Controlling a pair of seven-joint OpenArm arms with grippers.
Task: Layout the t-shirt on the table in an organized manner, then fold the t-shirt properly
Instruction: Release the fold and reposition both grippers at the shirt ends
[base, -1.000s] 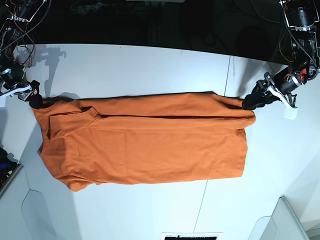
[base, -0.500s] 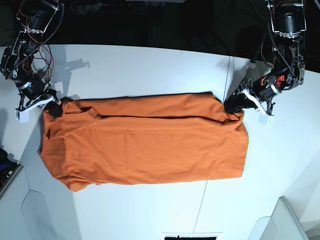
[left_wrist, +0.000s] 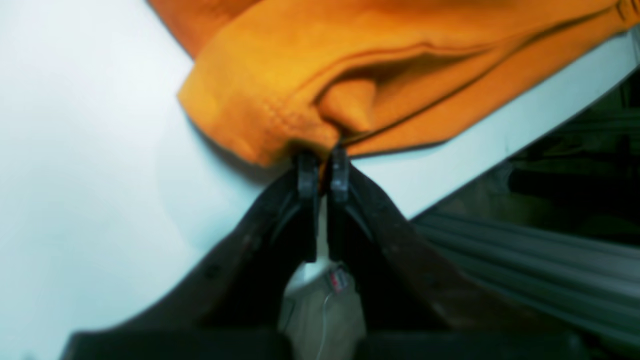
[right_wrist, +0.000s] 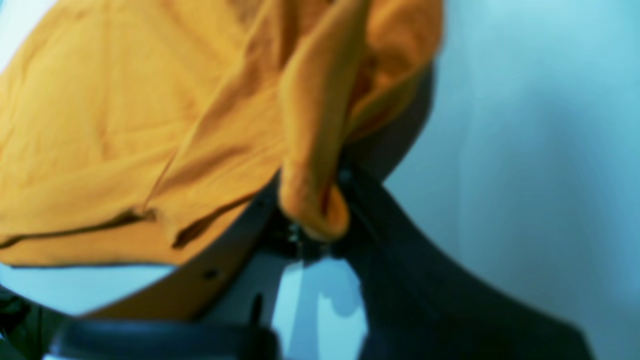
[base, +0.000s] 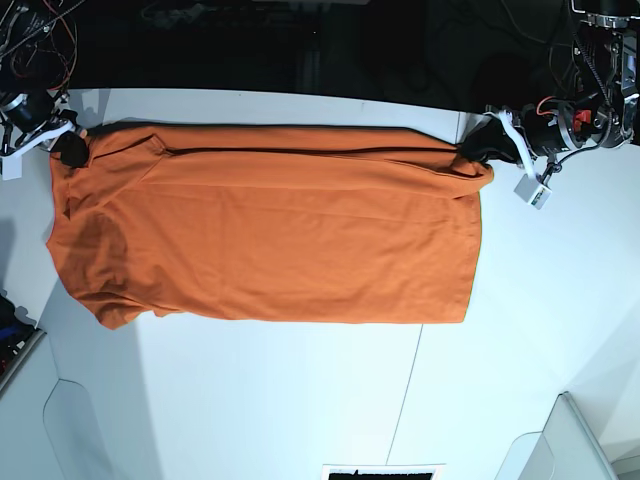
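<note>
My left claw (left_wrist: 320, 172) and right claw (right_wrist: 315, 220) each pinch a far corner of the t-shirt (base: 270, 235), which lies spread across the table (base: 300, 400). To do this well, I should keep even tension so the edge stays straight.

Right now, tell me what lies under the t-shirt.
The white table shows all around the t-shirt, so it lies beneath. The dark seam runs under the shirt's hem end; anything else underneath is covered.
</note>
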